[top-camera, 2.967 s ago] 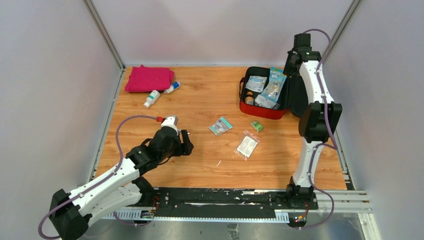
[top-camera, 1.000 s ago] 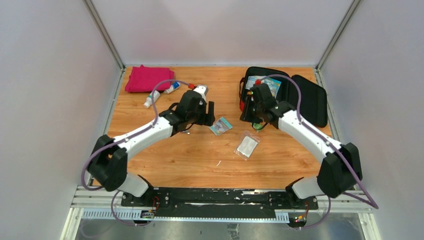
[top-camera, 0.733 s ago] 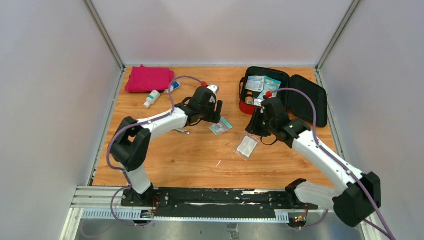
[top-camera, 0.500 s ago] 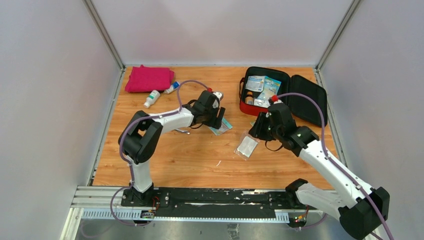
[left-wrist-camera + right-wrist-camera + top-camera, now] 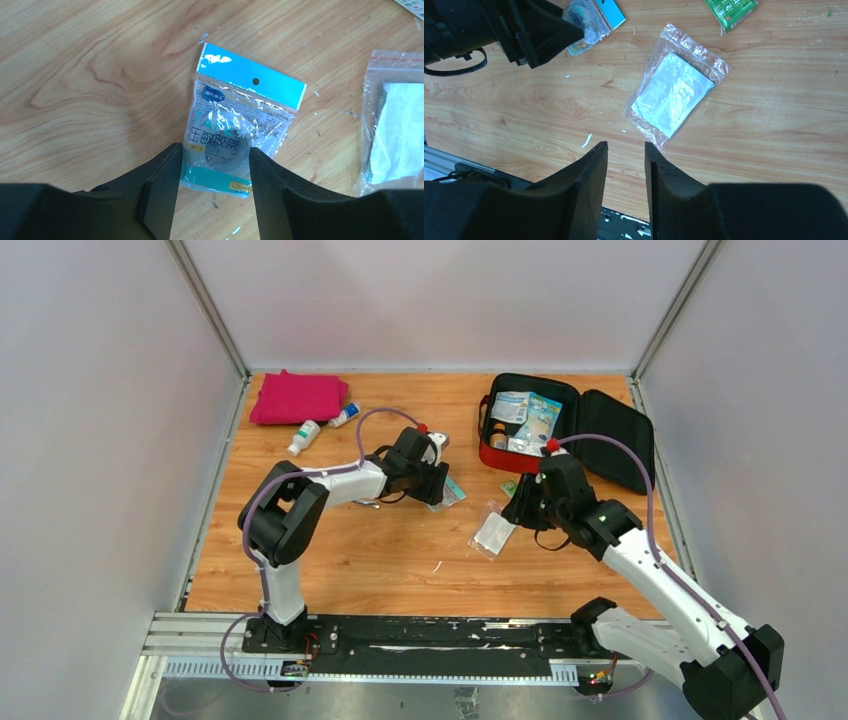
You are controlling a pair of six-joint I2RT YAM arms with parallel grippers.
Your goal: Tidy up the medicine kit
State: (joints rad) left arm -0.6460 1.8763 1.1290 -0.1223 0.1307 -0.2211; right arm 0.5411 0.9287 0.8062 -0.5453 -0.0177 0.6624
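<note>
**Top view.** The medicine kit [image 5: 503, 457] is seen lying open at the far right of the table [image 5: 330, 570]. Packets are packed in its base, and its lid is laid flat toward the right edge. The left gripper [image 5: 438, 486] is set low over the blue tape packet [image 5: 455, 489] at mid-table. The right gripper [image 5: 517, 504] hangs between the clear bag [image 5: 494, 532] and the green sachet [image 5: 510, 486]. The two wrists are near each other but apart. Bare wood is left along the near side. The pink cloth [image 5: 298, 397] and two bottles [image 5: 304, 436] are kept well away at the far left.

**Left wrist.** The jaws are seen parted, straddling the packet's near end with a finger at each side edge. Contact cannot be told. The packet lies flat, so the tips are best pressed to the wood and closed squarely. An off-centre pinch would likely spin it. The clear bag at the right should not be snagged.

**Right wrist.** The jaws are narrowly parted, with nothing between them, above bare wood just short of the clear bag. The left arm is judged to bring the packet to this gripper for a handover. Height should be gained first, and the kit's red wall cleared.
</note>
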